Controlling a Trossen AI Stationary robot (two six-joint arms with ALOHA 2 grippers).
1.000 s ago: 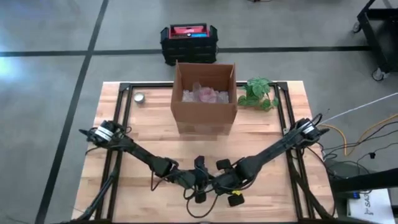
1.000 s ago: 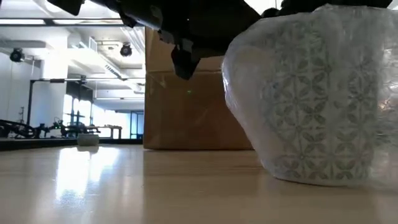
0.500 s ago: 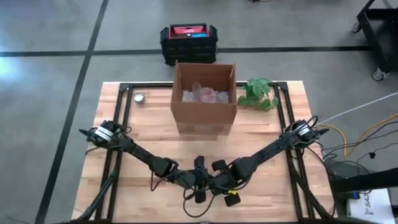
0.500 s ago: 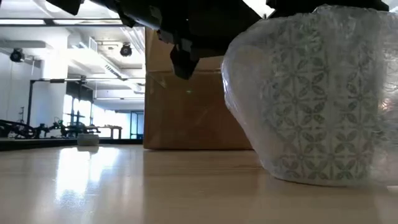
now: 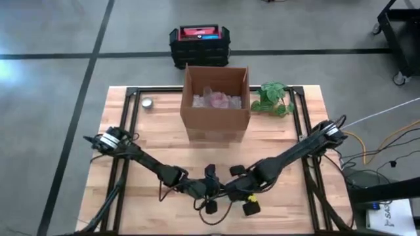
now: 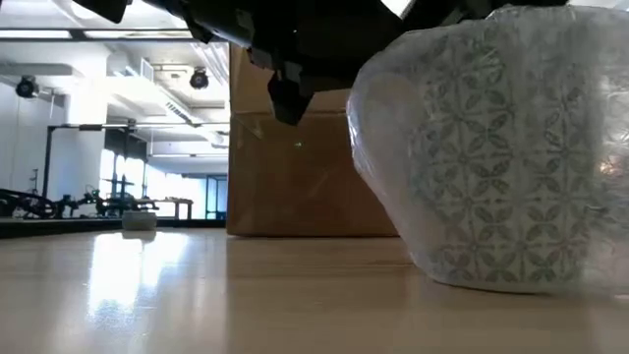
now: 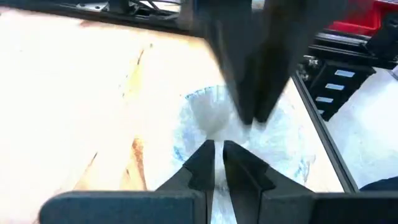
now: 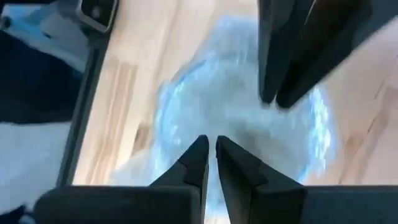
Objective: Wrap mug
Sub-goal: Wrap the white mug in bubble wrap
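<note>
While both closed grippers, left gripper [image 7: 216, 163] and right gripper [image 8: 210, 160], hover above the mug [image 6: 491, 157], tuck the wrap down gently.

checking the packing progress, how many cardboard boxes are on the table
1. The cardboard box stands open at the table's far middle, with bubble-wrapped items inside, beside the plant. The black and red case beyond it sits on the floor, not the table.

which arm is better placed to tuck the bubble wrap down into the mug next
Probably either: both hang right above the patterned mug in clear bubble wrap. The left gripper and right gripper each point narrowly parted fingers at its open top. The high view gives neither an edge.
</note>
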